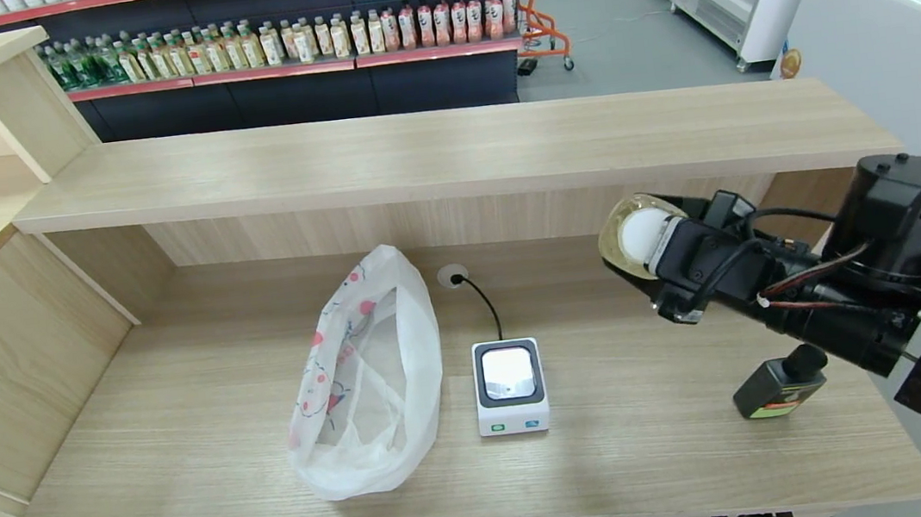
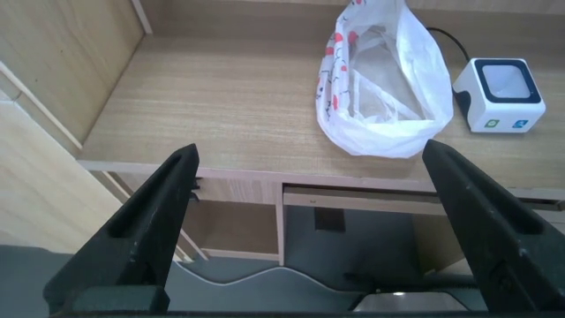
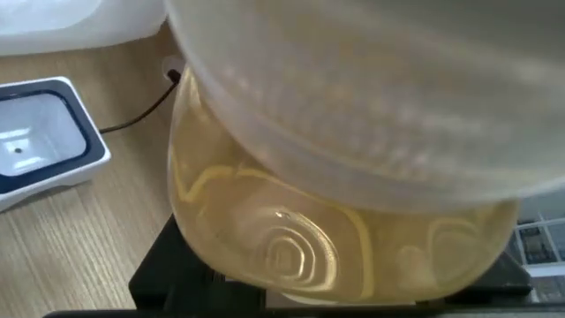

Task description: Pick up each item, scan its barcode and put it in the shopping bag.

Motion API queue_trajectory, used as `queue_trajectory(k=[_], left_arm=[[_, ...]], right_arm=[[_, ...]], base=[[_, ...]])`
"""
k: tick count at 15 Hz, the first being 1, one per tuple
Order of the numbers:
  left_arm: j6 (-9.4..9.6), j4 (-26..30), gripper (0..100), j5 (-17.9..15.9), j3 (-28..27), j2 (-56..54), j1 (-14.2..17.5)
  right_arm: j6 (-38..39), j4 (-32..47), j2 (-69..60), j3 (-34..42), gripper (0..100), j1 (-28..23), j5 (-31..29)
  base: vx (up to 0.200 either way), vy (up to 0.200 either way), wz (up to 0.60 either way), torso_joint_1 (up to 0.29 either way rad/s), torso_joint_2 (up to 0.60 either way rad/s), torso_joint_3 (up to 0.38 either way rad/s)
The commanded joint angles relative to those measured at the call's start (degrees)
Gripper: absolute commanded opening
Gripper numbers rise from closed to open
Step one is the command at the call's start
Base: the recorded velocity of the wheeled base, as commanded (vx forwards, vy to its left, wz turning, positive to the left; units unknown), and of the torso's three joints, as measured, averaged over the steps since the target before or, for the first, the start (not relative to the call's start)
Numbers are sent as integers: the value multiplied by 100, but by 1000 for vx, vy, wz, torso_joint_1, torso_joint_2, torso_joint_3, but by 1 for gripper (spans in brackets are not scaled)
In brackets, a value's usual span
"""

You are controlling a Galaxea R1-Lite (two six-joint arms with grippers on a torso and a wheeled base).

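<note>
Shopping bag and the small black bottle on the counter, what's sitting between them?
The barcode scanner, close beside the shopping bag; from it to the black bottle the counter is bare, as the head view shows.

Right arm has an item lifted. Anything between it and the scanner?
Nothing visible. The clear container in the right gripper is held to the right of the scanner, with bare counter between them. The black bottle sits nearer the robot, off that line. The shopping bag lies left of the scanner.
</note>
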Motion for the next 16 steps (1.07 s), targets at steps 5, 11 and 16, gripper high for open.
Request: queue_trajectory(k=[5,11,16], left_arm=[[-12,-4,100,1,0,9,0],[-38,-4,100,1,0,9,0],[-12,-4,100,1,0,0,9]], right_arm=[[-96,-20,-29,122,0,10,14],[-70,-38,393,210,0,-254,515],[-9,-222,973,175,0,-931,1262]], base=[[0,80,0,2,2,3],[0,200,0,-1,3,2],[0,80,0,2,0,0]])
